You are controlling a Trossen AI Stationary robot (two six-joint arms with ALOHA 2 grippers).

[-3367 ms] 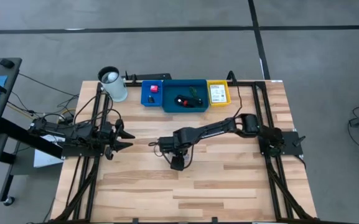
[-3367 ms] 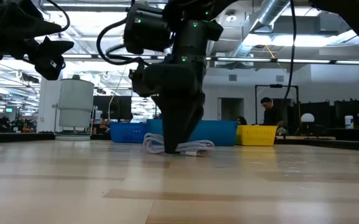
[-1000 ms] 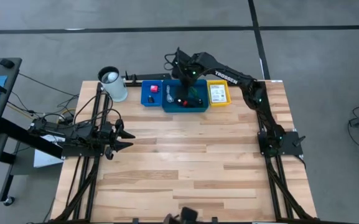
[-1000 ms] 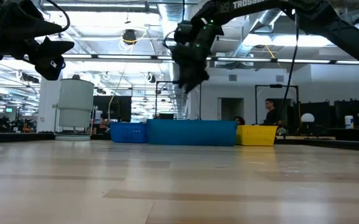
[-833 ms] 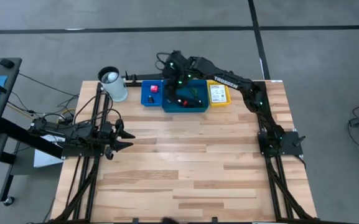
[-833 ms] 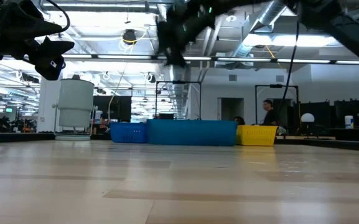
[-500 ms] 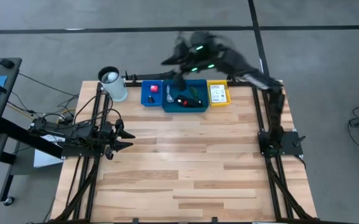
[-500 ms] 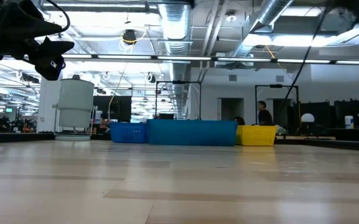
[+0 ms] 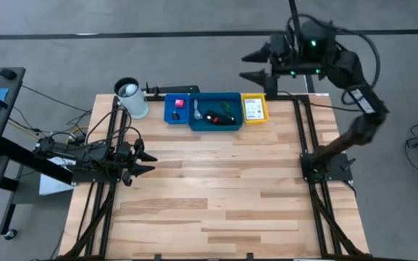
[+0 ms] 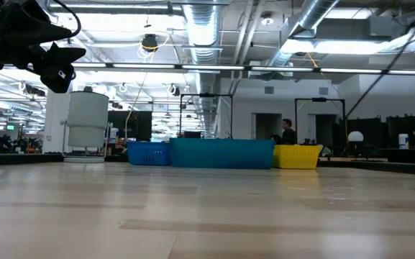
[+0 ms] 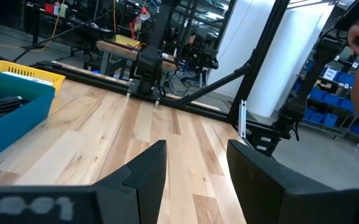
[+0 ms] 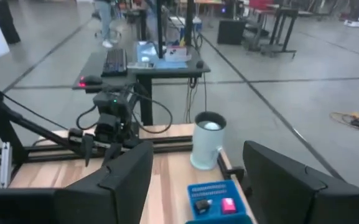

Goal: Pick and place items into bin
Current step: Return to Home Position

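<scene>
High view: 3 bins (image 9: 216, 128), 1 cup (image 9: 136, 106), left gripper (image 9: 149, 162) and right gripper (image 9: 245, 67), fingers apart.

Bare wood across the whole middle and near part of the table (image 9: 216, 196): free passage there. Blocked along the far edge by a row: cup (image 9: 131, 98), small blue bin (image 9: 176, 121), dark blue bin (image 9: 216, 128), yellow bin (image 9: 255, 120), the bins touching side by side, all open from above. Hemmed on both sides by black rails (image 9: 316, 203). Left gripper (image 9: 151, 162) jutting in over the left side, fingers spread. Right gripper (image 9: 243, 67) high beyond the far edge, fingers spread, clear of the bins.
</scene>
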